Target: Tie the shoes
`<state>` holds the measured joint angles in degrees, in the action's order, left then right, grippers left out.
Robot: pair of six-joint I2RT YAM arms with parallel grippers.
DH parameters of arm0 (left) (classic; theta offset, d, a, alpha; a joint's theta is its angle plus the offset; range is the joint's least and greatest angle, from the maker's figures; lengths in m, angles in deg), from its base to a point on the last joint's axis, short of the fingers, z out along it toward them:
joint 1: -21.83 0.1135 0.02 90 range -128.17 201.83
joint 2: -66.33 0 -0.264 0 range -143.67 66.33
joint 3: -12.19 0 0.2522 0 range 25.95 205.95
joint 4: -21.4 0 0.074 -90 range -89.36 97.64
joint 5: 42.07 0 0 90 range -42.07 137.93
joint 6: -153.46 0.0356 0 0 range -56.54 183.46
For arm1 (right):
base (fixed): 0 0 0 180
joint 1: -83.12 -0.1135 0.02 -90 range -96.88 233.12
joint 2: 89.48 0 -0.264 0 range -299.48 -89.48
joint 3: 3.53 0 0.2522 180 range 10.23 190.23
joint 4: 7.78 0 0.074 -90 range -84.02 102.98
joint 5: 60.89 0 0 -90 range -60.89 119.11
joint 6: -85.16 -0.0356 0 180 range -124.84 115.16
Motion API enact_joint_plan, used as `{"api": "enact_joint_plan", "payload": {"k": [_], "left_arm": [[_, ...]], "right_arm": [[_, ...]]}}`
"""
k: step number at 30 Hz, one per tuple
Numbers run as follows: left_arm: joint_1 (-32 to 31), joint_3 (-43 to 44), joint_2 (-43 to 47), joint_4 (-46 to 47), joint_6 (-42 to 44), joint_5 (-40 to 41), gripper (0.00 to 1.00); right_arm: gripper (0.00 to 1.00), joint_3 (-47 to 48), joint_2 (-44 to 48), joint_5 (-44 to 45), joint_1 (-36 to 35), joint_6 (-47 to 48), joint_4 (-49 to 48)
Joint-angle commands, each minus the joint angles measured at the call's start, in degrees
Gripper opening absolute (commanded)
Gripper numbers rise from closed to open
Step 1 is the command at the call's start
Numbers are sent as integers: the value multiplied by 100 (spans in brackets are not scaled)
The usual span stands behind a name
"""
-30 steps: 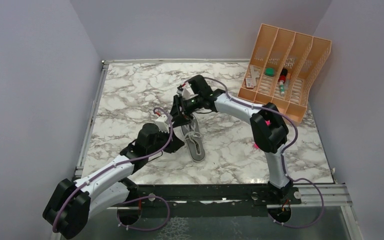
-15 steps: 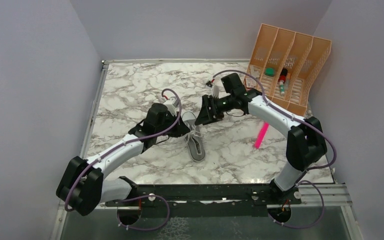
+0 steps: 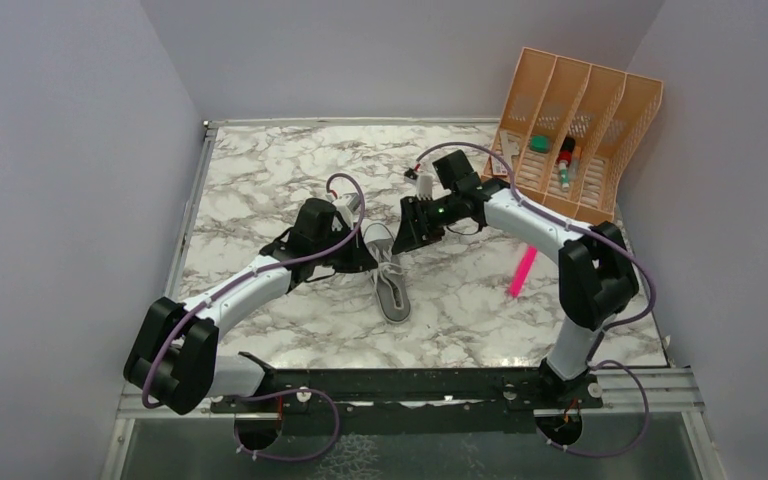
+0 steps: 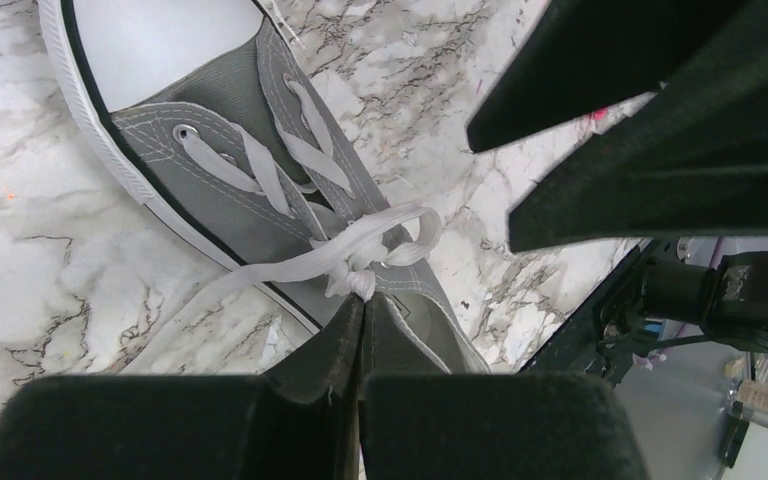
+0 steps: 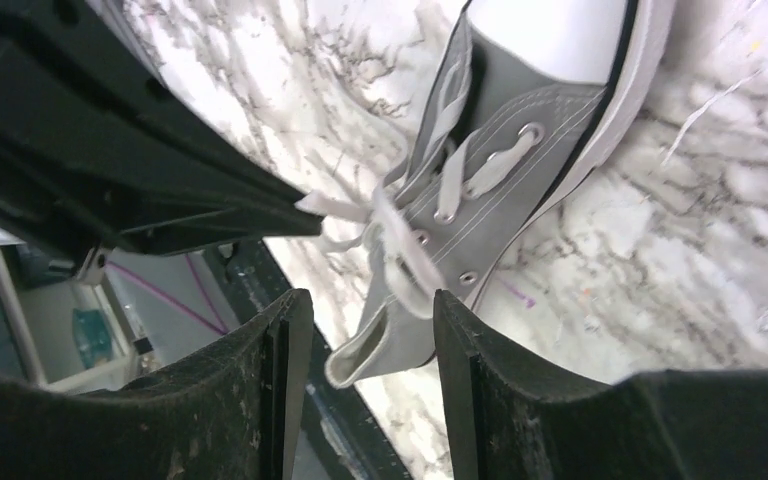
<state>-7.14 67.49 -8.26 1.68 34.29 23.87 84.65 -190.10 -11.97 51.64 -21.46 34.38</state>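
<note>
**Sneaker on the marble, left claw pinching its lace**

Sneaker (image 3: 393,295), small, grey canvas, sits sole-down near the middle of the marbled tabletop (image 3: 260,180), between the two arms. Its white toe cap points toward the far side and its open heel toward the arm bases. The white laces (image 4: 290,180) cross through the eyelets and gather into a loose tangle at the top of the tongue, with one strand trailing off over the sneaker's side onto the table.

The left gripper (image 4: 361,305) has its fingers pressed together at that tangle, and a bit of white lace is caught at their tips. The right gripper (image 5: 368,300) hangs just beside the sneaker on the opposite side, its fingers standing apart. A lace strand reaches toward the gap, but nothing is clamped between them.

A pink stick-like object (image 3: 523,270) lies on the table to the right, well apart from the sneaker. An orange slotted desk organizer (image 3: 640,110) leans at the far right corner with small items in its compartments.
</note>
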Motion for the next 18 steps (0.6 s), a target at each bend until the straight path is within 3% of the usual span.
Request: {"api": "enact_joint_plan", "payload": {"k": [1,9,15,18], "left_arm": [[14,15,78,-4,183,-275,0],[23,82,20,-121,351,-354,0],[87,140,-58,-167,522,-438,0],[127,214,-92,-214,653,-514,0]], "right_arm": [[53,344,-437,-39,15,745,285],[51,416,-893,-792,18,1150,122],[39,417,-1169,-1168,14,1154,-10],[37,389,-1173,-1263,9,1151,-43]]}}
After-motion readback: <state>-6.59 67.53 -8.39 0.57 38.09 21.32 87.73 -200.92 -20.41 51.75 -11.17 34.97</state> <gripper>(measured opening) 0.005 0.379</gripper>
